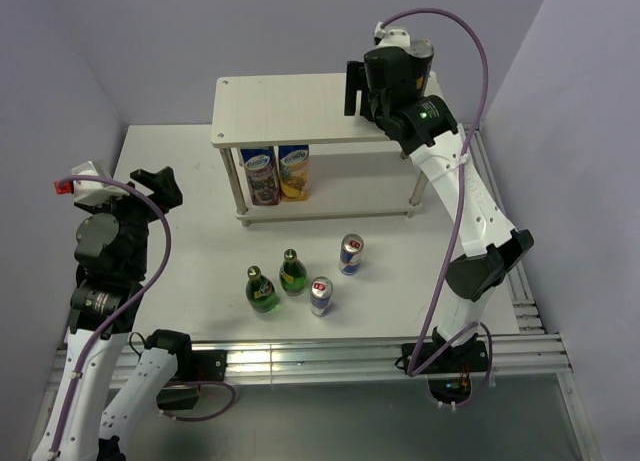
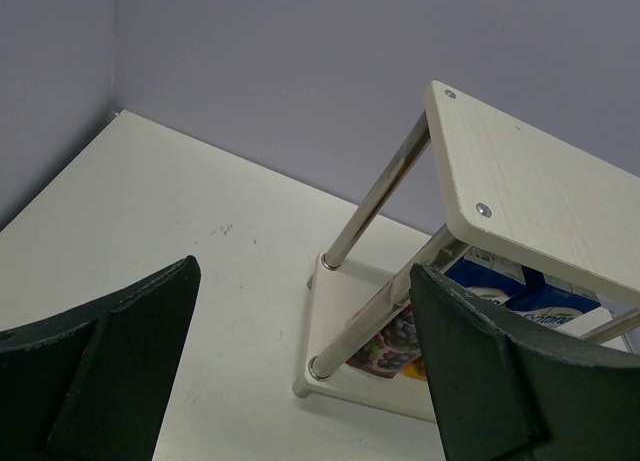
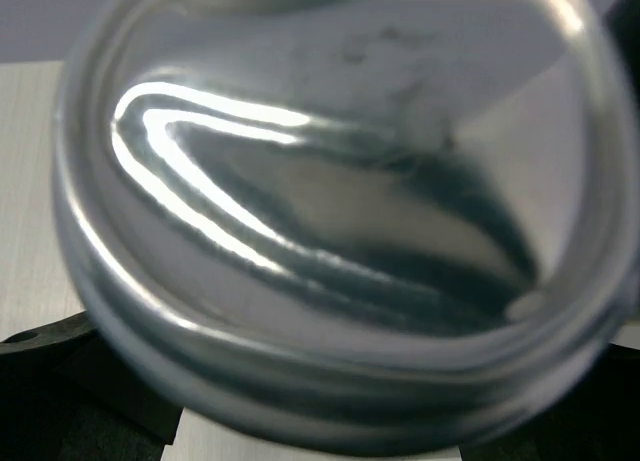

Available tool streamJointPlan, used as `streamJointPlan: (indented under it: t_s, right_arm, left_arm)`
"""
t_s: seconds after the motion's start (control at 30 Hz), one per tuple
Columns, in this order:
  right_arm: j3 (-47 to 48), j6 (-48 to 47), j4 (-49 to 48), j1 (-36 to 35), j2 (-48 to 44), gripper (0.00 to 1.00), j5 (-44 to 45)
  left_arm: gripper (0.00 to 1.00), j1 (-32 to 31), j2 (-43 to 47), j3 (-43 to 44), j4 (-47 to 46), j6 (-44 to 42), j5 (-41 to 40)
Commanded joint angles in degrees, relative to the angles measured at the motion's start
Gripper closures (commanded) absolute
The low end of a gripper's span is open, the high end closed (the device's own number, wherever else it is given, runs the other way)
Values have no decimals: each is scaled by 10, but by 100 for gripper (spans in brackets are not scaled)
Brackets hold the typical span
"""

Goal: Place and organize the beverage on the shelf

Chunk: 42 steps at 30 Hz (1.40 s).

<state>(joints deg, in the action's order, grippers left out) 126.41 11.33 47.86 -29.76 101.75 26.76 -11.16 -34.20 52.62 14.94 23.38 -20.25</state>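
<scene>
can top (image 3: 320,211) sits blurred at right pincer (image 3: 310,426), grip unclear; left pincer (image 2: 300,371) wide open, empty.

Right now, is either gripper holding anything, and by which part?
Left gripper: open, holding nothing. Right gripper: its fingers flank a blurred silver-topped metal can, but contact with its sides cannot be told.

Robotics lab cell, bare lilac walls (image 1: 300,26) around white surface (image 1: 190,261), left arm (image 1: 105,271) and right arm (image 1: 470,201) bolted to aluminium rail (image 1: 330,356), exposed purple cabling (image 1: 486,71)
</scene>
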Motion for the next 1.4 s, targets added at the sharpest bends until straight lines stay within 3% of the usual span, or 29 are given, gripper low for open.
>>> streamJointPlan:
  t_s: [0.0,0.37,0.57,0.73,0.93,1.1,1.37]
  right_arm:
    - [-21,15,-17,-7,-50,11,12]
    - [-145,40,-38,-32,-139,10,26]
    - [-243,77,-32,-107,-241,10,105]
    - [-487,175,-99,-243,-422,11,124]
    - [-769,306,-191,-286,-543,11,40]
    - [-898,342,-278,-297,-539,11,18]
    - [-946,361,-359,-314,-469,11,70]
  left_arm:
    - [8,5,7,3,-5,0,0]
    - [8,7,6,4,-6,0,1]
    - [8,8,6,3,-6,0,1]
    - [8,8,5,4,-6,2,5]
    - [8,8,5,6,-4,4,12]
    - [8,8,3,3,-5,4,10]
    - [8,8,-5,3,-5,4,9]
